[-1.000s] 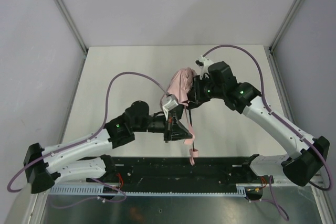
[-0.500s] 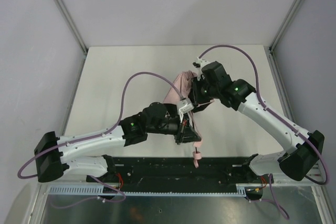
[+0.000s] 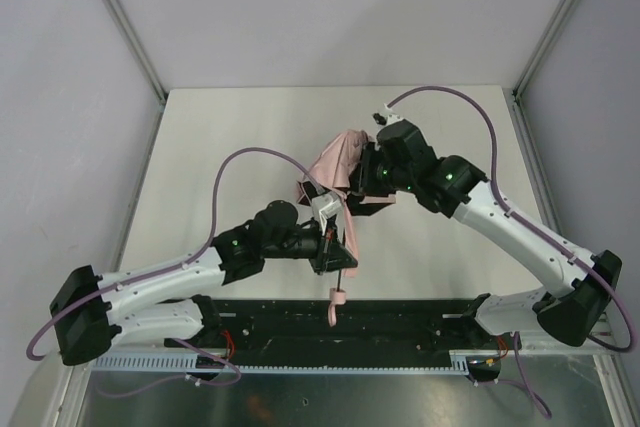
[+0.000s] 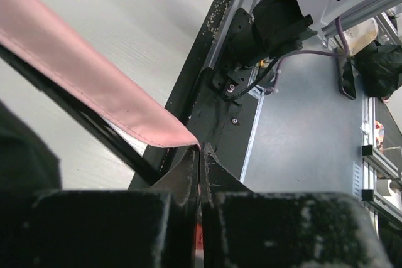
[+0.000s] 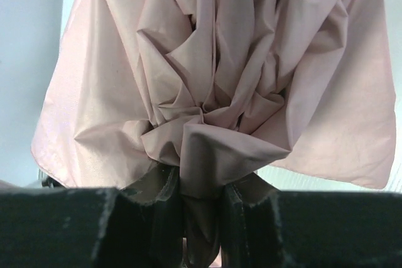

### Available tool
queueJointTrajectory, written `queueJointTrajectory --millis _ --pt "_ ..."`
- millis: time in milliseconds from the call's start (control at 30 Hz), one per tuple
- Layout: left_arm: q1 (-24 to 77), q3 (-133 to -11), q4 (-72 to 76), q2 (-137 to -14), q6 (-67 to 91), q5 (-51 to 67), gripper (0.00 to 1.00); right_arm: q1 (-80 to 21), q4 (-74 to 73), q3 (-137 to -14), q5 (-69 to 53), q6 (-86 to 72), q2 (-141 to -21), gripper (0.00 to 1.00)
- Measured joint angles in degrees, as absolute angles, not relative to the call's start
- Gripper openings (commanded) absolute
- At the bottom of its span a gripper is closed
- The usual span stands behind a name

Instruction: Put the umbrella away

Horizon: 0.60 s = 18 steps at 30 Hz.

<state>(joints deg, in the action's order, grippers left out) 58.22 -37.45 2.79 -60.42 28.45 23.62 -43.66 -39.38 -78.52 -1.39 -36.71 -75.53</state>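
Note:
The umbrella [image 3: 335, 159] hangs crumpled above the middle of the table, its pale pink fabric bunched up. Its thin black shaft [image 3: 343, 267] runs down toward me and ends in the small pink handle [image 3: 337, 305] over the front rail. My right gripper [image 3: 368, 179] is shut on a fold of the bunched fabric [image 5: 207, 92], which fills the right wrist view; in that view the right gripper [image 5: 201, 186] pinches a pleat. My left gripper [image 3: 338, 252] is shut on a pink strip [image 4: 94, 83] of the umbrella beside the shaft [image 4: 88, 127]. In the left wrist view the left gripper [image 4: 200, 158] has its jaws pressed together.
A black rail [image 3: 420, 319] runs along the table's near edge, with the arm bases at both ends. Purple cables [image 3: 240, 162] loop above each arm. The white table [image 3: 220, 127] is fenced by grey walls and metal posts. The right arm's base [image 4: 276, 17] shows past the left gripper.
My left gripper swung right, then back left, carrying the shaft and handle with it. The right gripper shifted a little to the left with the fabric. Both grips held.

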Motion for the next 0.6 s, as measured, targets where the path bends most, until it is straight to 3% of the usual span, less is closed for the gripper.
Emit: queueJointTrajectory --millis 333,600 --pt "59.7 -40.6 2.1 -60.1 28.4 25.0 0.0 -52.2 -43.9 -79.6 25.1 -44.0 -79.5 0.0" --pt "59.8 -41.8 2.2 -55.3 28.0 24.3 0.0 -54.6 -46.6 -79.7 29.1 -42.7 -82.5 0.0"
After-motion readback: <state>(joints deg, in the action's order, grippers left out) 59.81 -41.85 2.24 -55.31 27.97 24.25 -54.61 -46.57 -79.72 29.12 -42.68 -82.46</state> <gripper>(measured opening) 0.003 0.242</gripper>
